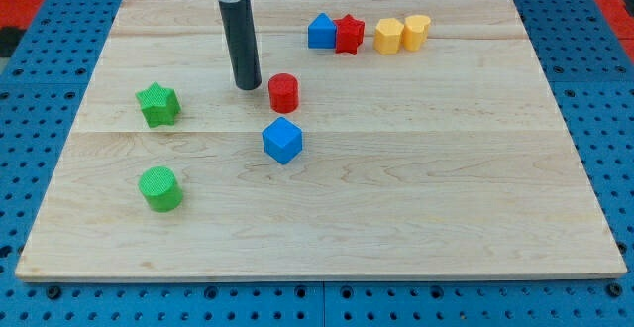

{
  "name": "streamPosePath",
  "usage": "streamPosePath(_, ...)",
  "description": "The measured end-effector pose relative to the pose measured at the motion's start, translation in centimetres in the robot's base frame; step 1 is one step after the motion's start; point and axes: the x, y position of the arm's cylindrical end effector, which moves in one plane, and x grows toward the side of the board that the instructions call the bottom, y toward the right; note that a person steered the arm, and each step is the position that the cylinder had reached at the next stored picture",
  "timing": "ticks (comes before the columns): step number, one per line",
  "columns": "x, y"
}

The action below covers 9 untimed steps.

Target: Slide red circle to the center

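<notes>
The red circle [283,92] is a short red cylinder standing on the wooden board [396,198], a little left of and above the board's middle. My tip [247,85] rests on the board just to the left of the red circle, with a small gap between them. The dark rod rises from it to the view's top. A blue cube [282,140] sits just below the red circle.
A green star [158,104] and a green cylinder [159,188] lie at the left. Along the top stand a blue block [321,32], a red star [348,34] and two yellow blocks [388,36] [416,31].
</notes>
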Motion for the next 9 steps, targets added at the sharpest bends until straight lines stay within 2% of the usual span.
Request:
streamPosePath(1, 1.0, 0.6)
streamPosePath(2, 4.2, 1.7)
streamPosePath(4, 5.6, -0.2)
streamPosePath(5, 5.7, -0.5)
streamPosePath(6, 5.8, -3.3)
streamPosePath(7, 3.8, -2.8)
streamPosePath(8, 2.0, -2.0)
streamPosePath(9, 1.9, 3.8)
